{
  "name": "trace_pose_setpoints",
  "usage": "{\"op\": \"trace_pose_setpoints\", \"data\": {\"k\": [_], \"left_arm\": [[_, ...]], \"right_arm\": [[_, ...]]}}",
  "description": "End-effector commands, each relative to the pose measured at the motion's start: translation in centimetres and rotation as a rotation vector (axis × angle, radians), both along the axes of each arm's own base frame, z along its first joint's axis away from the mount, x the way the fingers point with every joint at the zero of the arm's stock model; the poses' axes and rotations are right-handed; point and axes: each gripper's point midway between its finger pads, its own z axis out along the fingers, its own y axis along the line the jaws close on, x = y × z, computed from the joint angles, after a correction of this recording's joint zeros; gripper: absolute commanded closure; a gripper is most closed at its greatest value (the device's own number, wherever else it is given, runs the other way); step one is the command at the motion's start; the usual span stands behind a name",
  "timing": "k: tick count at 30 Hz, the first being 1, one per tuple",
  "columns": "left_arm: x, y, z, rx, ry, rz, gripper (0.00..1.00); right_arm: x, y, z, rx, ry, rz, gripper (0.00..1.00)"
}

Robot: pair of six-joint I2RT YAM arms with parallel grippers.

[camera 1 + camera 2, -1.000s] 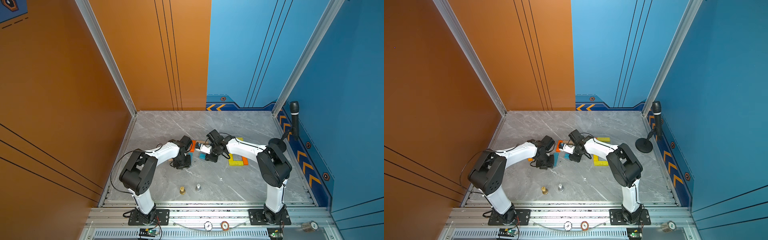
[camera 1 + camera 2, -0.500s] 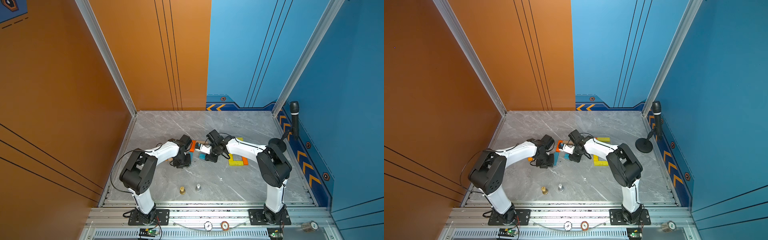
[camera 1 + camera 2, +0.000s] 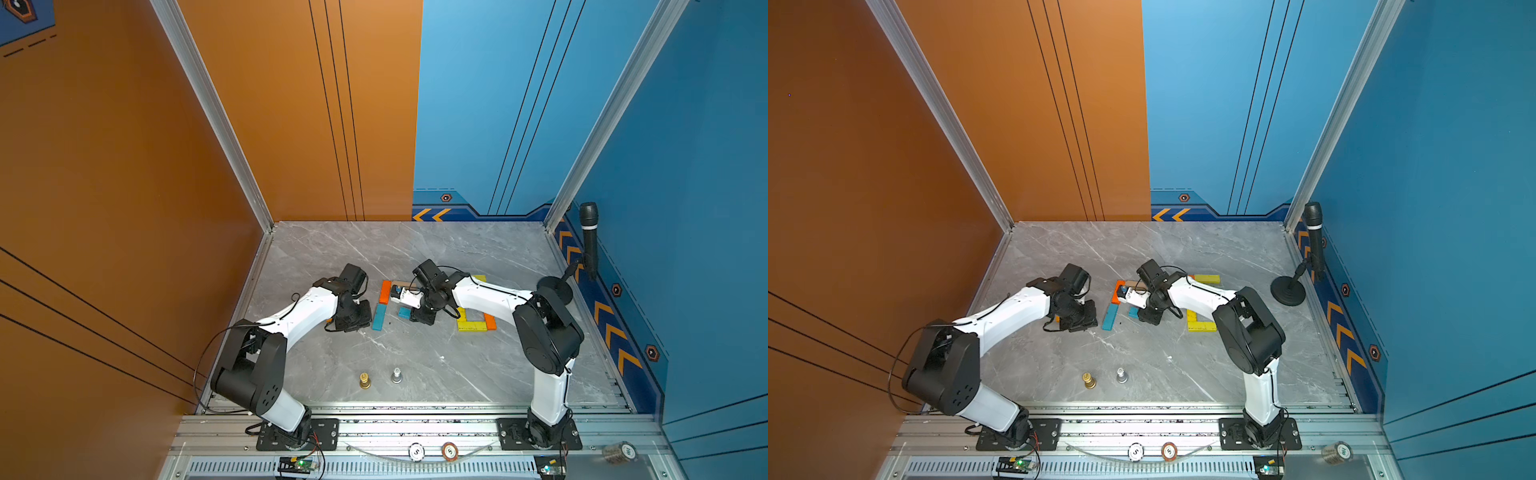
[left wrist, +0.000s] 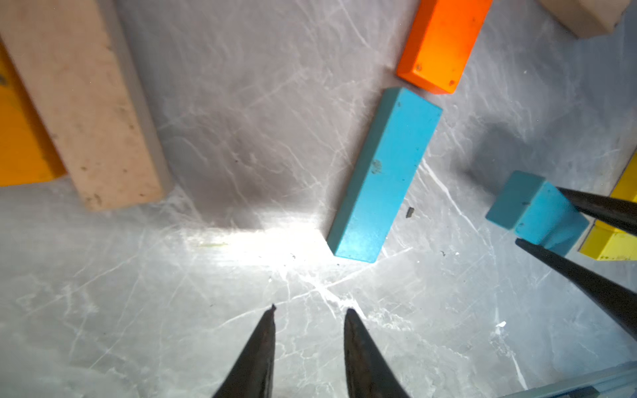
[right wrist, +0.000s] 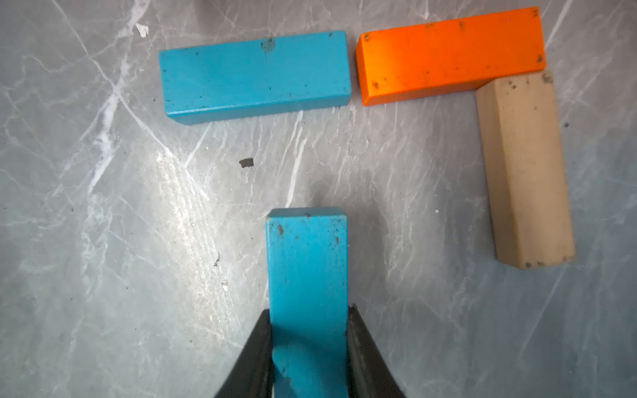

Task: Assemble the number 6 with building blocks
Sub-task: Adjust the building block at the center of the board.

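Right wrist view tells me most. The right pincer [image 5: 308, 312] is clamped on the long sides of a teal block [image 5: 306, 262], gripping its rear part so the free end sticks out ahead where I can aim it. That end points at the spot where the lying teal block [image 5: 255, 75] and the orange block [image 5: 448, 55] sit end to end, with a bare strip of desk [image 5: 103, 241] between them and my block. Those two make one straight line, and the tan block [image 5: 524, 172] turns off the orange one's other end at a right angle, touching it. I read this as the spine and top bar of the 6, and the block I carry as the middle bar, so I judge the figure roughly half built. Whether the carried block's free end rests on the desk I cannot tell.

In both top views the figure sits mid-desk between the arms, spine running near to far, tan bar at the far end heading right. The left pincer [image 4: 310, 308] hangs low just left of the spine, its tips partly open with nothing between them. I judge it is placed there to be clear of the right arm's work. Spare yellow blocks [image 3: 471, 327] wait to the right, handy for the lower loop.
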Motion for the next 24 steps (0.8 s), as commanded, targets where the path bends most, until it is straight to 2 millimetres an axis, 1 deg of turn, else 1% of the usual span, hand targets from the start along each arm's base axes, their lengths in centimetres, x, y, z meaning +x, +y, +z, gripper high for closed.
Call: {"op": "trace_pose_setpoints", "data": {"k": [1, 3, 4, 8, 11, 14, 16, 24], "left_arm": [[0.3, 1.2, 0.0, -0.001, 0.014, 0.037, 0.65], [0.8, 1.5, -0.4, 0.017, 0.019, 0.039, 0.64], [1.7, 1.3, 0.0, 0.019, 0.006, 0.034, 0.64], [2.5, 0.9, -0.8, 0.048, 0.025, 0.007, 0.62], [2.6, 0.6, -1.5, 0.071, 0.040, -0.013, 0.62], [2.6, 0.3, -2.2, 0.081, 0.058, -0.021, 0.61], [2.6, 0.1, -2.5, 0.084, 0.064, -0.025, 0.61], [3.1, -0.7, -3.3, 0.088, 0.079, -0.041, 0.61]], "right_arm": [[-0.2, 0.2, 1.7, 0.036, -0.021, -0.014, 0.74], [-0.2, 0.2, 1.7, 0.036, -0.021, -0.014, 0.74], [-0.2, 0.1, 1.7, 0.033, -0.024, -0.015, 0.74], [-0.1, -0.1, 1.6, 0.010, -0.030, -0.021, 0.73], [0.0, -0.2, 1.2, -0.031, -0.039, -0.018, 0.73], [0.5, -0.6, 0.8, -0.075, -0.050, -0.027, 0.73], [-0.2, 0.4, 0.6, -0.088, -0.052, -0.003, 0.73], [-0.1, 1.1, 0.5, -0.092, -0.054, -0.001, 0.73]]}}
